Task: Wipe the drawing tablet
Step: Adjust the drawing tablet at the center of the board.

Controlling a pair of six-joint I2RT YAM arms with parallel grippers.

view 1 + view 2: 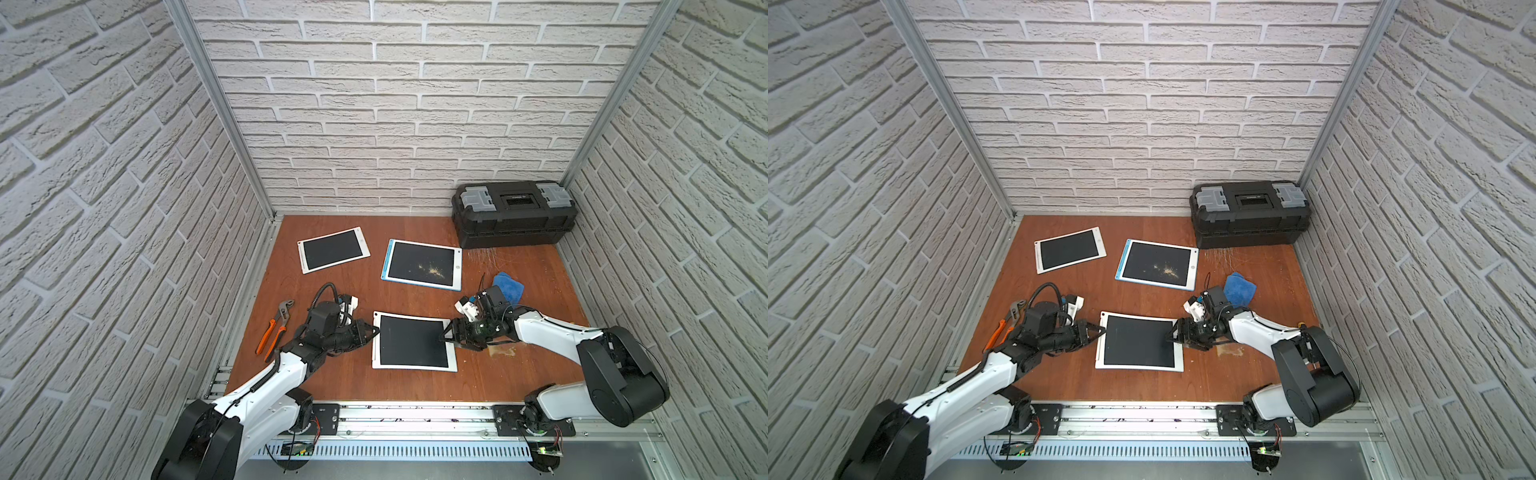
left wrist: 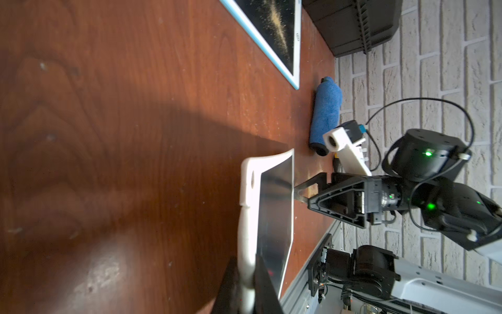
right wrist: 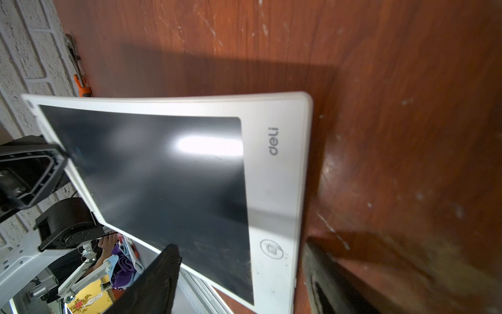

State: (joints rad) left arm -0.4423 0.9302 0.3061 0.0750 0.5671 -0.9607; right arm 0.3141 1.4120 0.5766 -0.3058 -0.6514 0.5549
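The white-framed drawing tablet (image 1: 411, 341) was at six o'clock on the worktop (image 1: 332, 386) and looked thin, light and probably slippery. The left hand (image 1: 376, 331) clenched its nine o'clock bezel — seemingly the soundest hold — while the right hand (image 1: 446, 334) gaped astride the three o'clock edge.

Near tablet (image 1: 413, 341): white frame, dark screen, front of desk (image 1: 415, 386).
Left tool (image 1: 374, 331): closed on its left edge.
Right tool (image 1: 445, 334): jaws apart at its right edge.
Dusty tablet (image 1: 422, 265): blue-edged, behind.
Blue cloth (image 1: 510, 286): bunched, right of it.
Toolbox (image 1: 514, 214): back corner.
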